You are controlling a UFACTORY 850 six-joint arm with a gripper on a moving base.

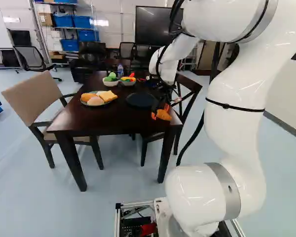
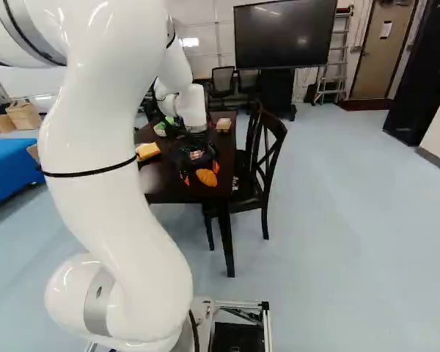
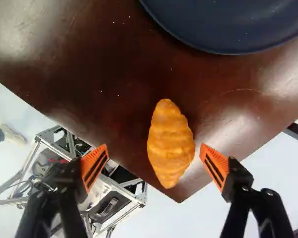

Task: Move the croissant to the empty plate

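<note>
croissant (image 1: 164,115) on the dark table (image 1: 113,121), near corner, in left base view; navy plate (image 1: 140,100) near it, tan chair (image 1: 35,97) alongside, pale blue floor (image 1: 118,165). right base view: gripper (image 2: 201,174) probably just above croissant, depth hard to judge; black screen (image 2: 284,34) beyond. wrist view: fingers spread wide either side of croissant, gripping nothing.

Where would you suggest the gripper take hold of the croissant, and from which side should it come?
I'd grip the croissant across its thick middle, coming from above, one finger on each long side. It lies lengthwise between the open gripper's fingers, by the table's corner; its ends taper, so a pinch there would likely slip.
</note>
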